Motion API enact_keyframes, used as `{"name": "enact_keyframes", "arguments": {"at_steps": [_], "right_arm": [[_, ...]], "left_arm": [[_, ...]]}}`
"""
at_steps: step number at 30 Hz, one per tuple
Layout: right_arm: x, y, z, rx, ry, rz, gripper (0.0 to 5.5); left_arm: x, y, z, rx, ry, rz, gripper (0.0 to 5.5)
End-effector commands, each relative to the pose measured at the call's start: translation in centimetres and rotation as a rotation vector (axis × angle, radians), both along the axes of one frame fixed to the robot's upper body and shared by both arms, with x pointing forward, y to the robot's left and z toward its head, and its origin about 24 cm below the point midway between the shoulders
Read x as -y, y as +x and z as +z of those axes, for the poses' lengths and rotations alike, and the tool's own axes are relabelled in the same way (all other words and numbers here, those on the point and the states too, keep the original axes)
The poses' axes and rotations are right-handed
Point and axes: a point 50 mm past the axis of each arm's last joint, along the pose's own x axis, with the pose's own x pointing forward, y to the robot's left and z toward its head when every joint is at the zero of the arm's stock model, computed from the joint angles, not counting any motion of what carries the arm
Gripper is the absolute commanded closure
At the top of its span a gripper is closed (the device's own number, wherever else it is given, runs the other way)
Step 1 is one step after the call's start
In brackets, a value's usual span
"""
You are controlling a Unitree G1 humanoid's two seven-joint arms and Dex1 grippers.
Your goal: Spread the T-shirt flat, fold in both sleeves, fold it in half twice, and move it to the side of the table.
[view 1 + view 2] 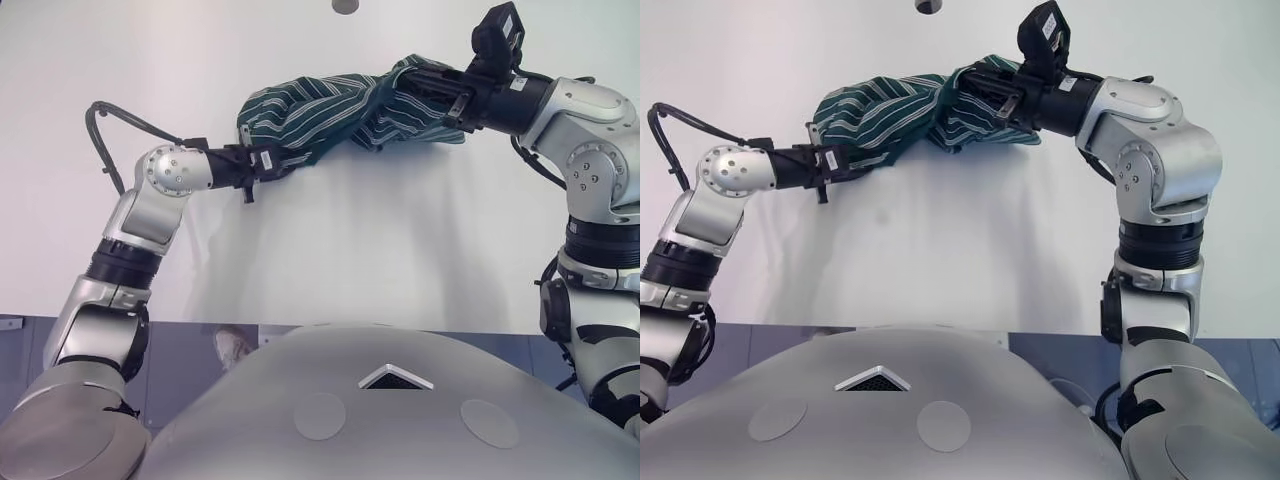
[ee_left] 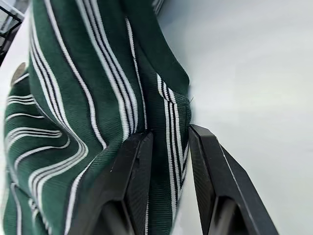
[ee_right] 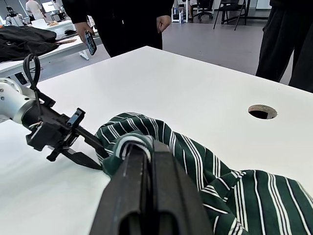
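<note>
Near round cable hole (image 1: pixel 345 6) in white tabletop (image 1: pixel 350 250), dark-green white-striped knit T-shirt (image 1: pixel 310 110) lies bunched btwn both claws. Left gripper (image 2: pixel 168 139) pinches one end, right gripper (image 3: pixel 142 147) clamps the other.

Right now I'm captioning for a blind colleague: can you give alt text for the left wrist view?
The left gripper pinches a fold of the dark green, white-striped T-shirt between two black fingers, with the white table beside it.
</note>
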Motion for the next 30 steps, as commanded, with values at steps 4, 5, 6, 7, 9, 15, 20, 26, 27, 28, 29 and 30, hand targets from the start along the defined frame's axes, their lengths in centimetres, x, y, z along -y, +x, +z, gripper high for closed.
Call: {"name": "enact_keyframes", "arguments": {"at_steps": [4,5,6,7,9,15,20,26,27,28,29,30], "right_arm": [[-0.1,0.1,0.0,0.013,-0.002,-0.010,5.50],[0.0,0.2,0.1,0.020,0.003,-0.015,5.50],[0.0,0.2,0.2,0.025,0.007,-0.018,5.50],[0.0,0.2,0.2,0.031,0.010,-0.018,5.50],[0.0,0.3,0.7,0.056,0.022,-0.013,5.50],[3.0,6.6,6.0,0.328,0.078,-0.304,5.50],[4.1,13.3,14.6,0.636,-0.089,-0.533,5.50],[3.1,15.0,17.4,0.813,-0.392,-0.694,5.50],[3.0,15.0,17.9,0.856,-0.445,-0.726,5.50],[2.9,15.0,18.5,0.892,-0.476,-0.754,5.50],[3.0,14.9,19.4,0.934,-0.496,-0.783,5.50],[3.1,14.7,20.4,0.972,-0.503,-0.805,5.50]], "left_arm": [[-1.6,-2.1,-3.9,-0.207,0.170,0.013,5.11],[-1.6,-1.5,-4.0,-0.178,0.164,0.051,5.31],[-1.7,-1.0,-4.0,-0.147,0.159,0.083,5.49],[-1.7,-0.5,-4.0,-0.125,0.146,0.116,5.49],[-1.7,0.3,-3.5,-0.078,0.100,0.162,5.49],[-1.7,9.2,10.2,0.173,-0.576,0.356,5.49],[-0.5,16.1,21.8,0.375,-0.661,0.541,5.49],[1.1,17.1,27.2,0.521,-0.700,0.749,5.49],[0.9,17.0,28.1,0.554,-0.722,0.786,5.49],[0.6,16.8,29.0,0.581,-0.746,0.814,5.49],[0.4,16.6,30.0,0.611,-0.766,0.827,5.49],[0.2,16.4,31.1,0.638,-0.787,0.828,5.49]]}}
